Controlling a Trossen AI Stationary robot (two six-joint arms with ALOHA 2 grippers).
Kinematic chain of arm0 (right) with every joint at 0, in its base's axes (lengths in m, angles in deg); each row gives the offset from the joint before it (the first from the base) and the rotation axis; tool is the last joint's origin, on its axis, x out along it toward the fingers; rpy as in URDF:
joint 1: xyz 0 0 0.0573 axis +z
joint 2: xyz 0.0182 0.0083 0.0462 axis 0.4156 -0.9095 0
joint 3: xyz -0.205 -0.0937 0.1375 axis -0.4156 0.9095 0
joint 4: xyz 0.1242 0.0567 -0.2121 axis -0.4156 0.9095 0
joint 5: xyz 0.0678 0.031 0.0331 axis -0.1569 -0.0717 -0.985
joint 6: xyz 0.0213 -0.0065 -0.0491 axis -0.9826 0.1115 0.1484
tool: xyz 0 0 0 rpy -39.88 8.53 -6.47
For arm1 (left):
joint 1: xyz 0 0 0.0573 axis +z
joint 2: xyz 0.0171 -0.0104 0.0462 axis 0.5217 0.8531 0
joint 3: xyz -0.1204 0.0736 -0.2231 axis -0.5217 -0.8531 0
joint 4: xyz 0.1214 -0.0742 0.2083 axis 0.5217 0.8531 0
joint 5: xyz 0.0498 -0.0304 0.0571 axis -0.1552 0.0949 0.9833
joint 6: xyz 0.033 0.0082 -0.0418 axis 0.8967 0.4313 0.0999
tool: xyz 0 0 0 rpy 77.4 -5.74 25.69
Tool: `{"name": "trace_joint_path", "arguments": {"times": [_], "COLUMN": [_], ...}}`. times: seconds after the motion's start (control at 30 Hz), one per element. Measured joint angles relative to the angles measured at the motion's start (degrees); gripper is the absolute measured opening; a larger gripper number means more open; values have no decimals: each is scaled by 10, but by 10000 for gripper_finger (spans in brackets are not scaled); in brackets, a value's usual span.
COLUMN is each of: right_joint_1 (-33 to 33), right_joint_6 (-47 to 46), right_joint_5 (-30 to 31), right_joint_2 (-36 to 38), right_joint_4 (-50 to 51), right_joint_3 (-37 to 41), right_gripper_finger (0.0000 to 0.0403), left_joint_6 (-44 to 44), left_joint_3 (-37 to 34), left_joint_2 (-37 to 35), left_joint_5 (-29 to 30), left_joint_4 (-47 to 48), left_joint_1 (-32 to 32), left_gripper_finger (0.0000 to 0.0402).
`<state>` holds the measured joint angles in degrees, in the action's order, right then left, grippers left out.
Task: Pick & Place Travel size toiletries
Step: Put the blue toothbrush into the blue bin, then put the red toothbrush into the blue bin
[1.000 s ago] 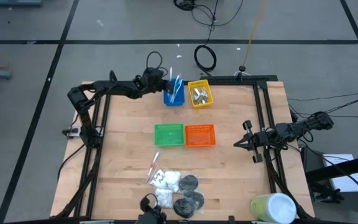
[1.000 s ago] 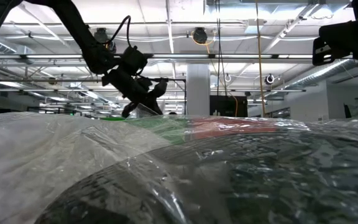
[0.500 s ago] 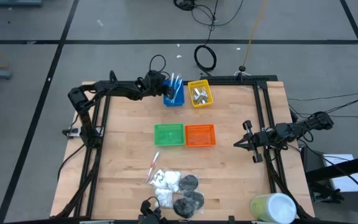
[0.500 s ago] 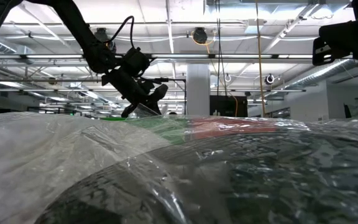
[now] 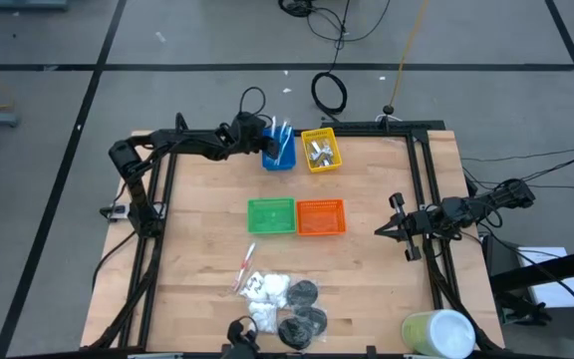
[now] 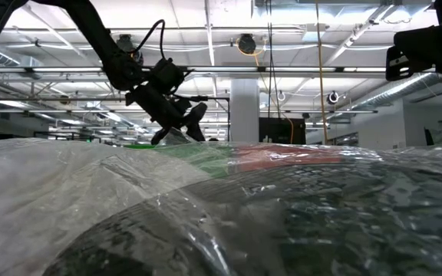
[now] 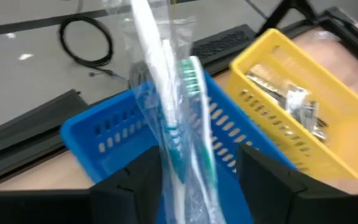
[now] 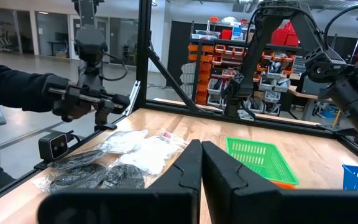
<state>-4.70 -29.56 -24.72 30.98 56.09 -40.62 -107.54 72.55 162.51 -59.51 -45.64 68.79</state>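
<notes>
Table (image 5: 207, 249) of pale wood fills the high view, with a dark arm at each side. Four small bins sit on it: a blue bin (image 5: 278, 156) and a yellow bin (image 5: 322, 150) side by side at the far edge, a green bin (image 5: 270, 215) and an orange bin (image 5: 320, 216) side by side in the middle. A pale green-white cylinder (image 5: 437, 334) stands at the near right corner. At the near edge lies a cluster of toiletries: white packets (image 5: 267, 290), black discs (image 5: 302, 311) just beside them, and a thin red-and-white stick (image 5: 244, 265) at the cluster's far side. The left gripper (image 5: 263, 146) reaches over the blue bin's left edge; a second ago it sat slightly further left and its fingers were pinched together, and now they stand apart, as the left wrist view shows. Between those fingers (image 7: 138, 180), wrapped toothbrushes (image 7: 178, 118) in clear plastic stand upright in the blue bin, leaning slightly; whether the fingers touch the wrap cannot be told. Silvery tubes (image 7: 288, 96) lie in the yellow bin. The right gripper (image 5: 385, 230) waits at the table's right edge, unmoved, its fingers (image 8: 185, 171) pressed together on nothing.
</notes>
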Motion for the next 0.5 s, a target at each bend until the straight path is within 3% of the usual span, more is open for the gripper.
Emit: {"name": "trace_joint_path", "arguments": {"times": [0.2,0.5], "right_joint_1": [0,0], "right_joint_6": [0,0], "right_joint_5": [0,0], "right_joint_2": [0,0], "right_joint_4": [0,0], "right_joint_3": [0,0], "right_gripper_finger": [0,0], "left_joint_6": [32,82], "left_joint_3": [0,0], "left_joint_2": [-36,-130], "left_joint_5": [-21,-1], "left_joint_4": [4,74], "left_joint_1": [-5,-23], "left_gripper_finger": [224,230]}}
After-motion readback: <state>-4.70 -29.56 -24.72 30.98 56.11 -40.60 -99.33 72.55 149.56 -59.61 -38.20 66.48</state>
